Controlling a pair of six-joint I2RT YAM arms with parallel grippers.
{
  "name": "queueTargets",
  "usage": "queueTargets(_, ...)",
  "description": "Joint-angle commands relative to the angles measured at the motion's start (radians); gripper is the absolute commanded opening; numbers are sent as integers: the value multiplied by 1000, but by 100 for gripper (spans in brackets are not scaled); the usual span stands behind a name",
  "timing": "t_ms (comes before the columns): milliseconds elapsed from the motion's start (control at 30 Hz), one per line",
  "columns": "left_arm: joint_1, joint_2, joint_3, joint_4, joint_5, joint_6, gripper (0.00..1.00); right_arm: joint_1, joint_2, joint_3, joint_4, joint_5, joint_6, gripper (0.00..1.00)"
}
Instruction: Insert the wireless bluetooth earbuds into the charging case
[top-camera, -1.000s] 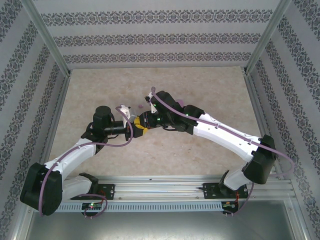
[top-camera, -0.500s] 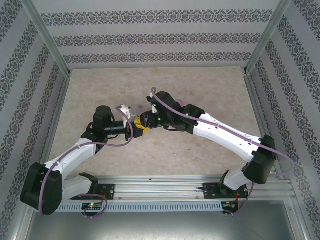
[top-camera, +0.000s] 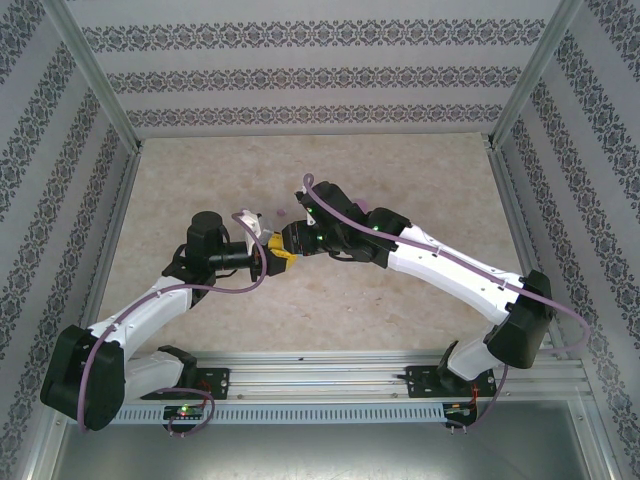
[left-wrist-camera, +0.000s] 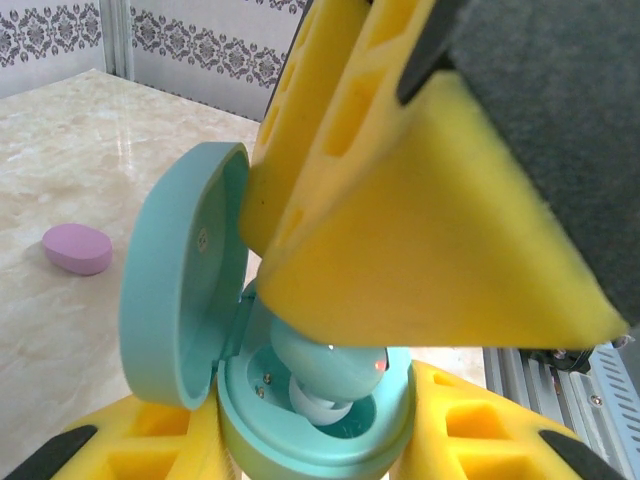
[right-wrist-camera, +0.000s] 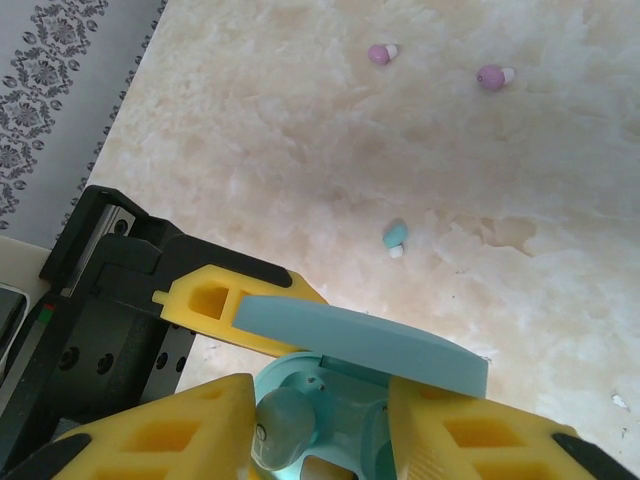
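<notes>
My left gripper (left-wrist-camera: 320, 455) is shut on the base of the light blue charging case (left-wrist-camera: 250, 415), whose lid (left-wrist-camera: 185, 290) stands open. A light blue earbud (left-wrist-camera: 330, 372) sits in the case's well, tip down. My right gripper (right-wrist-camera: 320, 440) hangs right over the case (right-wrist-camera: 350, 400). Its yellow fingers (right-wrist-camera: 165, 430) stand apart, and the earbud (right-wrist-camera: 285, 430) lies against the left one only. On the table lie another light blue earbud (right-wrist-camera: 395, 237) and two pink ones (right-wrist-camera: 381, 53) (right-wrist-camera: 493, 76). Both grippers meet mid-table (top-camera: 274, 250).
A shut pink oval case (left-wrist-camera: 77, 249) lies on the marble table to the right of the held case. Patterned walls and metal posts (top-camera: 100, 90) fence the table. The aluminium rail (top-camera: 320, 375) runs along the near edge.
The right gripper's fingers have spread apart over the case. Both arms have stayed almost where they were.
</notes>
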Motion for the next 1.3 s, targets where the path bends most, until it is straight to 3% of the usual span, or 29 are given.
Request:
queueTargets(0,-21,-10,21,19,69,24,10,-10,-24,23,-7,70,-17,41)
queueTargets(800,-24,-9,10,32,67,29,10,-11,-50,-11,39,29,8,30)
queueTargets(1267,-26,-9,14,32,66,32,10,-10,0,7,35,1,17,34)
